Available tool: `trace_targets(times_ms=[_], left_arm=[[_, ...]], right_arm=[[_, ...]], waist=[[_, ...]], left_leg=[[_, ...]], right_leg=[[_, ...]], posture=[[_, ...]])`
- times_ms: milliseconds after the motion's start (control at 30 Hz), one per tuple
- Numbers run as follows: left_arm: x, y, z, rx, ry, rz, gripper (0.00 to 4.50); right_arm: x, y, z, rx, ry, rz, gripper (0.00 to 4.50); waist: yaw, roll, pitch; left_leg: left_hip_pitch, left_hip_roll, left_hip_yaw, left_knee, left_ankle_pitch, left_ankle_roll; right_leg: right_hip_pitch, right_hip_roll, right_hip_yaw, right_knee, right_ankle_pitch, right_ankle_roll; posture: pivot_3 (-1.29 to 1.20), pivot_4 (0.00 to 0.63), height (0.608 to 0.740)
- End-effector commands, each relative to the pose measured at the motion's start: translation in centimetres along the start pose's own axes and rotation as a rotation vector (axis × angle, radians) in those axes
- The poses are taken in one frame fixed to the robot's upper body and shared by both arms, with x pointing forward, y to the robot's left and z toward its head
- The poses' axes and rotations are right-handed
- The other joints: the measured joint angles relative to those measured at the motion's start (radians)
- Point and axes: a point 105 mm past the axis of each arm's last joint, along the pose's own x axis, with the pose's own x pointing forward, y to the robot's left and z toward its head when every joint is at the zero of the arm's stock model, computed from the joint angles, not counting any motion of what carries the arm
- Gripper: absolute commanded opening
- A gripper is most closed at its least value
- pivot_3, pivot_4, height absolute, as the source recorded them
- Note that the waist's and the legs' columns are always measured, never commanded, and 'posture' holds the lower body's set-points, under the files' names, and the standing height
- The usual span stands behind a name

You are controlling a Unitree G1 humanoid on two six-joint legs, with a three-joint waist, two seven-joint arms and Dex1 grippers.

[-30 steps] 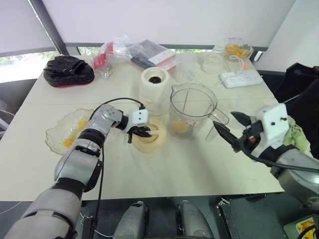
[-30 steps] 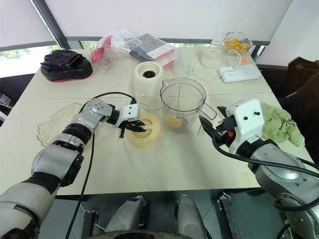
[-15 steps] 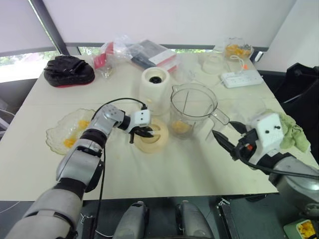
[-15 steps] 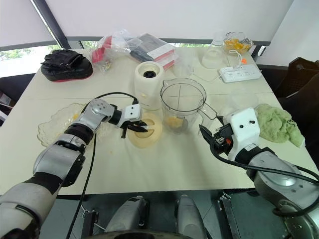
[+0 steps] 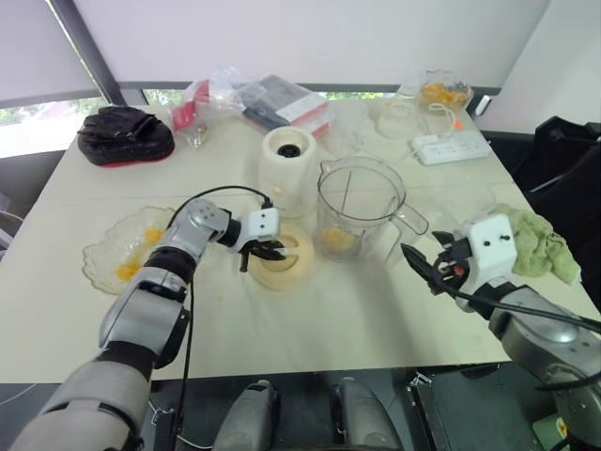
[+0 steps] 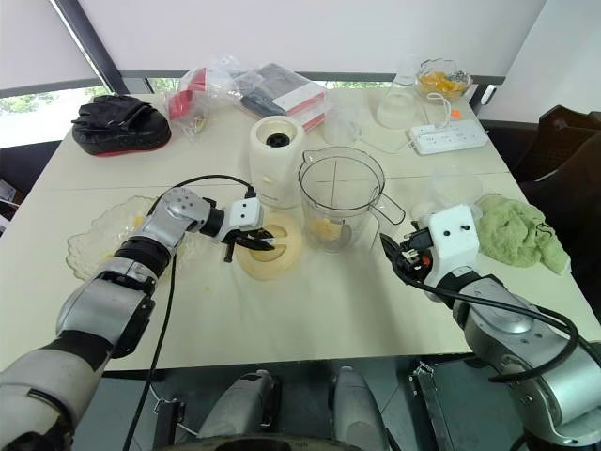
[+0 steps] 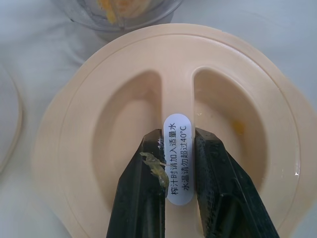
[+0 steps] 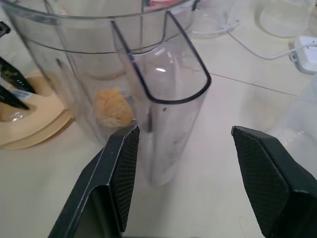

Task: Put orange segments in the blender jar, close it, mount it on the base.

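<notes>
**Lid pick-up before closing the jar.** The left gripper [image 7: 177, 134] has its fingers pressed onto the central ridge [image 7: 177, 94] of the cream lid [image 5: 299, 263]. The lid lies flat on the desk [image 5: 329, 319], just beside the blender jar [image 5: 362, 197]. The jar stands upright and open-topped near the base [image 5: 288, 169], with orange segments [image 5: 336, 240] at its bottom. The right gripper [image 8: 183, 131] hovers with its fingers spread to either side of the jar's handle [image 8: 171, 99], touching neither face.

**Technique.** The lid is best raised straight up and kept level, then carried over the rim and lowered centred. A pinch set low on the narrow ridge should resist twisting. If the right fingers close on the handle first, the light jar is likely to stay put while the lid is pressed home.

**Change over the last second.** The right gripper has come lower and nearer the handle. The left gripper stays clamped on the ridge, and the lid has not left the desk. Jar and base stand as before.
</notes>
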Motion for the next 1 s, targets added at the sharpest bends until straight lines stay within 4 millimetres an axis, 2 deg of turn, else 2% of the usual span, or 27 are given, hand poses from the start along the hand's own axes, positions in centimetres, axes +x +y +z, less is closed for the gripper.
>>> trace_targets(times_ms=[33,400,700,1000], left_arm=[[-0.9,0.7,0.7,0.023,-0.027,0.038,0.34],[-1.6,0.6,0.6,0.024,-0.024,0.050,0.34],[-2.1,0.6,0.5,0.027,-0.019,0.060,0.34],[-2.5,0.5,0.4,0.028,-0.016,0.073,0.34]], right_arm=[[0.3,-0.2,1.0,-0.012,-0.054,-0.011,3.07],[2.1,0.0,1.4,-0.033,-0.093,-0.030,3.07],[3.4,-1.7,0.6,-0.161,-0.092,-0.142,3.07],[4.8,-2.5,0.9,-0.134,-0.134,-0.215,3.07]], waist=[[-0.002,0.000,0.000],[-0.005,0.000,0.000],[-0.006,0.000,0.000],[-0.006,0.000,0.000]], left_leg=[[0.000,0.000,0.000,0.000,0.000,0.000],[0.000,0.000,0.000,0.000,0.001,-0.001],[0.000,0.000,0.000,0.000,0.001,-0.002],[0.000,0.000,0.000,0.000,0.002,-0.003]], right_leg=[[0.000,0.000,0.000,0.000,0.000,0.000],[0.000,0.000,0.000,0.000,0.000,0.000],[0.000,0.000,0.000,0.000,0.000,0.000],[-0.001,0.000,0.000,0.000,0.000,0.000]], posture=[[0.00,0.150,0.740],[0.00,0.150,0.740],[0.00,0.150,0.740],[0.00,0.150,0.740]])
